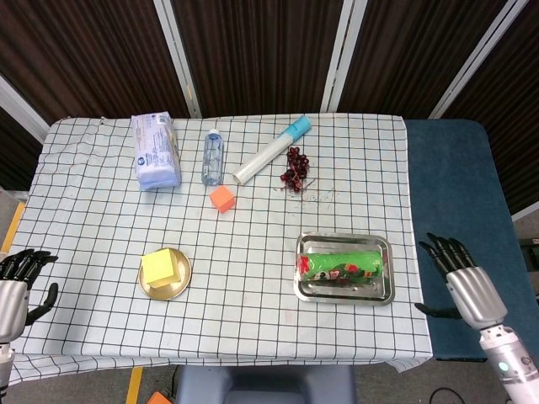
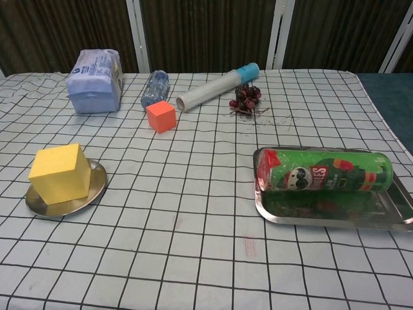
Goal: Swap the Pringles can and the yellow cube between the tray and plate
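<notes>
A green Pringles can (image 1: 344, 265) (image 2: 324, 172) lies on its side in the steel tray (image 1: 384, 293) (image 2: 303, 216) at the front right of the table. The yellow cube (image 1: 161, 267) (image 2: 60, 173) sits on the round brass plate (image 1: 180, 287) (image 2: 96, 186) at the front left. My right hand (image 1: 462, 280) hovers just off the table's right edge, fingers spread, holding nothing. At the front left corner my left hand (image 1: 15, 285) is also spread and holds nothing. The chest view shows neither hand.
At the back lie a blue tissue pack (image 1: 156, 151), a water bottle (image 1: 213, 156), a white tube with a blue cap (image 1: 272, 151) and dark red grapes (image 1: 295, 168). An orange cube (image 1: 222, 199) sits mid-table. A blue surface (image 1: 455, 202) adjoins the right side.
</notes>
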You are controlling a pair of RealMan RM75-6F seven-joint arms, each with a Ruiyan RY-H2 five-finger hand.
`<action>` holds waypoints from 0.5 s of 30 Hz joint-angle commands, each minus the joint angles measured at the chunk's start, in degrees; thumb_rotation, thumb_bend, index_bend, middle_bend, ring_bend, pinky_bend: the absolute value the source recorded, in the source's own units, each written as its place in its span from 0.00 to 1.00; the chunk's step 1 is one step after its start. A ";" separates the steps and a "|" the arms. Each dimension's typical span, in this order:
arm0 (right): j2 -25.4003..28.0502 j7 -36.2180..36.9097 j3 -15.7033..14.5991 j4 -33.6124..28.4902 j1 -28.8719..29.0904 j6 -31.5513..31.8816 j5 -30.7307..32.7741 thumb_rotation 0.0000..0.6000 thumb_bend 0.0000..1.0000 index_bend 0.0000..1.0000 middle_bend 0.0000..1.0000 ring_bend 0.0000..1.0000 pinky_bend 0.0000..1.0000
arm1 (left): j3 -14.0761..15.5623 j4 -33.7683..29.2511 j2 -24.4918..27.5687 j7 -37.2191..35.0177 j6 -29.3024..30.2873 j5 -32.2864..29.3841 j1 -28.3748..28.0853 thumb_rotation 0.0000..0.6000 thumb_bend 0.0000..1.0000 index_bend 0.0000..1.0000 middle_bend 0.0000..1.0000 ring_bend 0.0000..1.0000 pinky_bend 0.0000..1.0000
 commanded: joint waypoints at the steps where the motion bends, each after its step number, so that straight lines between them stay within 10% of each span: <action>1: -1.35 -3.25 2.45 -1.34 5.94 -6.95 1.71 1.00 0.05 0.00 0.00 0.00 0.00 | -0.20 -0.38 0.31 0.06 -0.06 -0.47 0.17 1.00 0.45 0.30 0.27 0.18 0.22; 15: -8.32 -6.13 5.16 1.35 17.80 -23.45 9.45 1.00 0.05 0.10 0.05 0.01 0.00 | -0.87 -2.08 1.75 0.37 -1.20 -2.87 0.82 1.00 0.45 0.30 0.27 0.18 0.22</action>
